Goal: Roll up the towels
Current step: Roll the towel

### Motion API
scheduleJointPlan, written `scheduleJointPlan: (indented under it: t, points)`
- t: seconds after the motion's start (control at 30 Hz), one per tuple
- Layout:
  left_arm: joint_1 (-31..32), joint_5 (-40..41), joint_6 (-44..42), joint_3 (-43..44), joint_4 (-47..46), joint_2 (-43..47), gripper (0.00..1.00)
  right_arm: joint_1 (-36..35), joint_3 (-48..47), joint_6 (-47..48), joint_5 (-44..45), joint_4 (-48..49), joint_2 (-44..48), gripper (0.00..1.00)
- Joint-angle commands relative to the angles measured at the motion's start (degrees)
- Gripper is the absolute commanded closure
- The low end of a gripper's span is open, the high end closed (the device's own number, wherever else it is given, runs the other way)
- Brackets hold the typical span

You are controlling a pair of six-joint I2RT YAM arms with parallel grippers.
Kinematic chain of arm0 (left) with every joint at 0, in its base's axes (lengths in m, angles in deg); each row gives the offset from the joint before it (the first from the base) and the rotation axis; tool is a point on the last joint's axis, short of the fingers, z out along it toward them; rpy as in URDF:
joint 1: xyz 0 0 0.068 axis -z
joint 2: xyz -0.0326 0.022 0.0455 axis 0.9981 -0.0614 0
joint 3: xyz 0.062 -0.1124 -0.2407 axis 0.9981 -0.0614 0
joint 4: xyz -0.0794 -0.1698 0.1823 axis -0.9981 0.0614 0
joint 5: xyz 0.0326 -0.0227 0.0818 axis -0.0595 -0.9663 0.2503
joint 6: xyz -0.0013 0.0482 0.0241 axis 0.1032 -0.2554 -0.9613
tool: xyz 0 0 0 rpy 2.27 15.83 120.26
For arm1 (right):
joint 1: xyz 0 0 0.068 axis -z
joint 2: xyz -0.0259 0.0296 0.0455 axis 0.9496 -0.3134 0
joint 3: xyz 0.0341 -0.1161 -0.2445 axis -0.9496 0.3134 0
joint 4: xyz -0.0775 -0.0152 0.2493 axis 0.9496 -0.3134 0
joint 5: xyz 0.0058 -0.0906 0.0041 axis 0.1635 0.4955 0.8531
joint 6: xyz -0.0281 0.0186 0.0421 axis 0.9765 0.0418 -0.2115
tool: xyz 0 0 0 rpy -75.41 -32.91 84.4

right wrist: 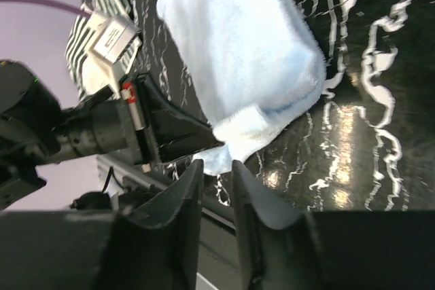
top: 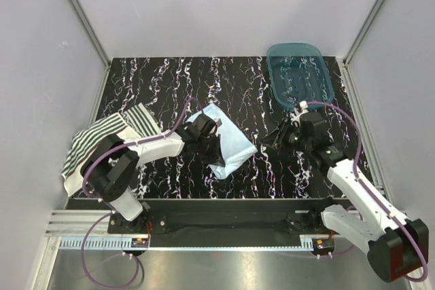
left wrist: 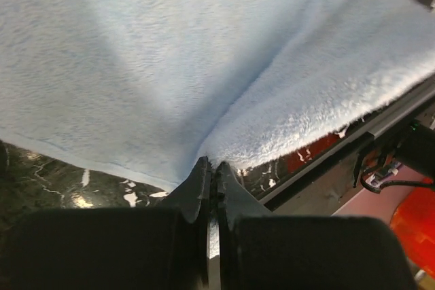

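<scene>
Nearest the arm bases, the near hem of the plain light blue fleecy towel (left wrist: 204,66) is pinched in the left claw (left wrist: 212,169). The jaws are pressed together on only a thin fold of cloth, so the fabric is gathered into a crease above the black, white-veined marbled surface (top: 170,79). The towel is found about the middle of that surface, in its near half, partly doubled over. With so little cloth held, the hem could be pulled free by a quick sweep. A roll begun from one pinched point would probably be wound skew or loose. Just to the right, the right claw (right wrist: 217,171) is held raised, its jaws parted by a narrow gap with nothing between them. The towel is not pinned by it, so the whole cloth may be dragged along rather than turned over. The two claws, set near each other, could also be knocked together. Off to the left, the dark green-and-white striped towel (top: 95,144) is seen lying partly under the left arm (top: 146,149) at the surface's left edge, where it could be caught and swept off by that arm's elbow. At the far right, the translucent teal plastic tub (top: 299,76) is set well apart and is judged to be little threatened.
</scene>
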Motion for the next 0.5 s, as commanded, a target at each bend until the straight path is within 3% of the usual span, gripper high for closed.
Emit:
scheduleJointPlan:
  t: [0.0,0.07,0.17,0.47]
  points:
    - [-0.69,-2.16,2.42,-0.68,0.34,-2.10,1.00,0.10,2.65,-1.48,-8.90,13.68,-3.26,0.72]
    - [-1.48,-2.51,3.30,-1.65,-0.18,-2.89,1.00,0.01,4.32,-2.62,-11.53,19.39,-5.20,0.81]
    - [-2.00,-3.56,3.39,-2.09,-1.76,-3.86,1.00,-0.08,5.56,-3.76,-14.00,25.80,-8.98,0.86]
    - [-2.01,-0.67,-1.53,3.44,3.32,-6.85,1.00,-5.43,3.98,-3.41,-15.95,34.70,-19.97,0.89]
